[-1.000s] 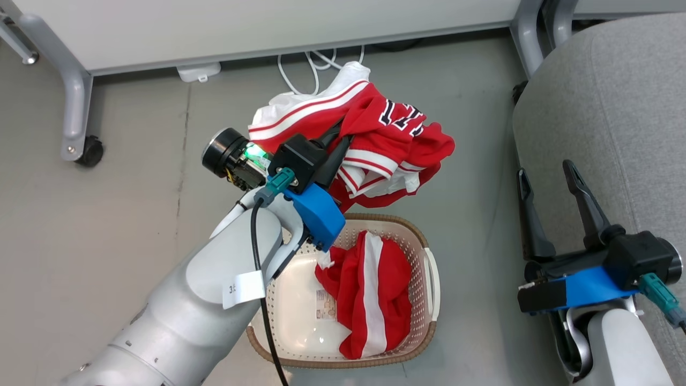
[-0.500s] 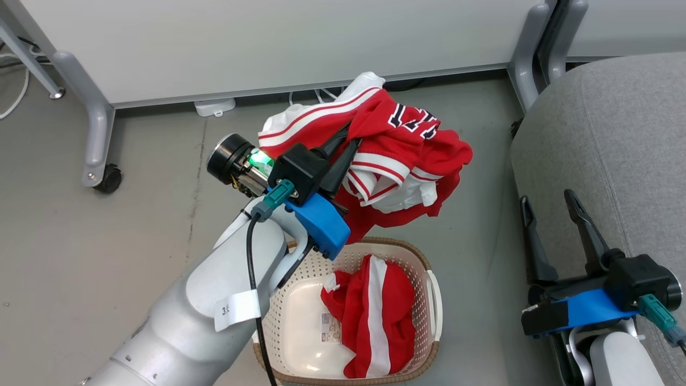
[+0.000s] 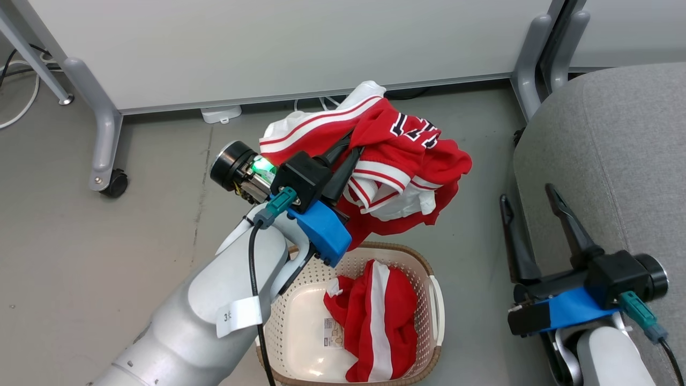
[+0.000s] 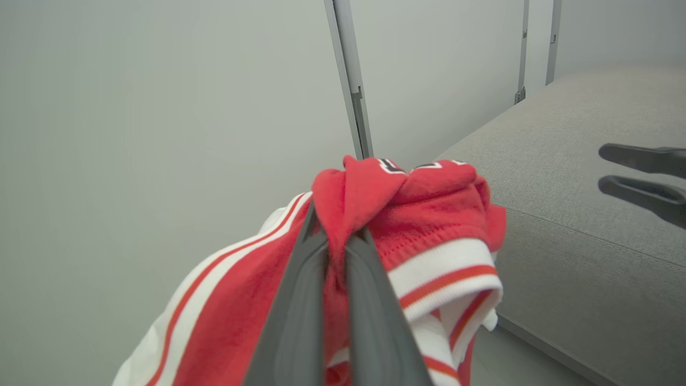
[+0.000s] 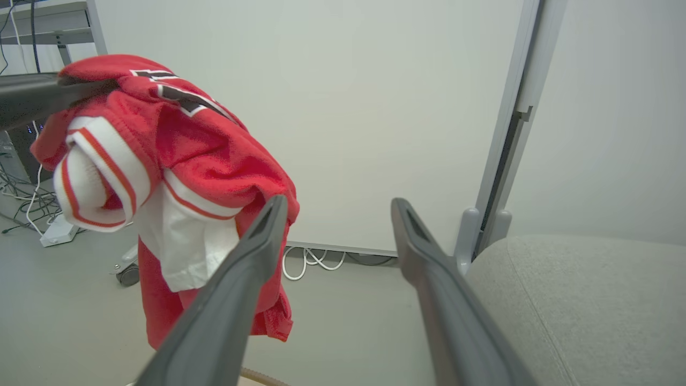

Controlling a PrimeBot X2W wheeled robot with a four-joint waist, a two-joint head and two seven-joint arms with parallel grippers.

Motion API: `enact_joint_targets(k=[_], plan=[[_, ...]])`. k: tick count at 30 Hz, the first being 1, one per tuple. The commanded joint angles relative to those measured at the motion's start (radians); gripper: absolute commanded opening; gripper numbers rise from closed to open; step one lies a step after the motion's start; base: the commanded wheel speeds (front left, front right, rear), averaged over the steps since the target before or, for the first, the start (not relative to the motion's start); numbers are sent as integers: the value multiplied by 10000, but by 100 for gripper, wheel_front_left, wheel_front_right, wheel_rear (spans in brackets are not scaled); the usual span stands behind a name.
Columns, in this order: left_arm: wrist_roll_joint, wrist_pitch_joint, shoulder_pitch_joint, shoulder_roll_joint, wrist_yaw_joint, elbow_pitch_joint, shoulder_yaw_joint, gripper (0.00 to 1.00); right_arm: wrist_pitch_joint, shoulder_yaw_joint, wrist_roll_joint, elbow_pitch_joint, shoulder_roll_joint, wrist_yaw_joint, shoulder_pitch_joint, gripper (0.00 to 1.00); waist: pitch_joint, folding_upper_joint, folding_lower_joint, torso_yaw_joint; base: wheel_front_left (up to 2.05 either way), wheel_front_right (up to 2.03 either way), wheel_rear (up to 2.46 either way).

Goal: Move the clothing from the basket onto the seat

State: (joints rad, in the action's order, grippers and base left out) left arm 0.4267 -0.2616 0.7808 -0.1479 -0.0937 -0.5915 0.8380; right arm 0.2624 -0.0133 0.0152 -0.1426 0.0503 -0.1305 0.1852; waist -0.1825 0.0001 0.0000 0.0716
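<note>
Head view: left gripper (image 3: 353, 145), jaws pinching bunched red white-striped clothing (image 3: 412, 155) that hangs downward above oval white perforated plastic basket (image 3: 437, 305); right gripper (image 3: 527, 194), jaws spread, beside grey fabric sofa (image 3: 616, 150).

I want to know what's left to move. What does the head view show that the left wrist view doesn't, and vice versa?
Head view: the oval white perforated plastic basket, a second red white-striped garment lying in it. Left wrist view: up close, the fold of cloth pinched by the left gripper's shut dark fingers. Both: the lifted red-and-white jersey, the grey fabric sofa, the open right gripper.
</note>
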Motion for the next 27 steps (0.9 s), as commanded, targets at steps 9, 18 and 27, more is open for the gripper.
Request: enact_joint_targets(k=[9,18,27], plan=[[-56,-51,23,64,17,72,12,0,38,-1425,-240,-10,812,-5,1091,100,-111,-1,0,104,0,0,0],[-174,-51,156,214,-1,163,136,0,37,-2604,-302,-864,1425,-3,2194,100,-267,-1,0,321,0,0,0],[-281,-51,210,374,-24,243,278,0,37,-3457,-393,-2133,1909,-3,3191,100,-363,-1,0,553,0,0,0]])
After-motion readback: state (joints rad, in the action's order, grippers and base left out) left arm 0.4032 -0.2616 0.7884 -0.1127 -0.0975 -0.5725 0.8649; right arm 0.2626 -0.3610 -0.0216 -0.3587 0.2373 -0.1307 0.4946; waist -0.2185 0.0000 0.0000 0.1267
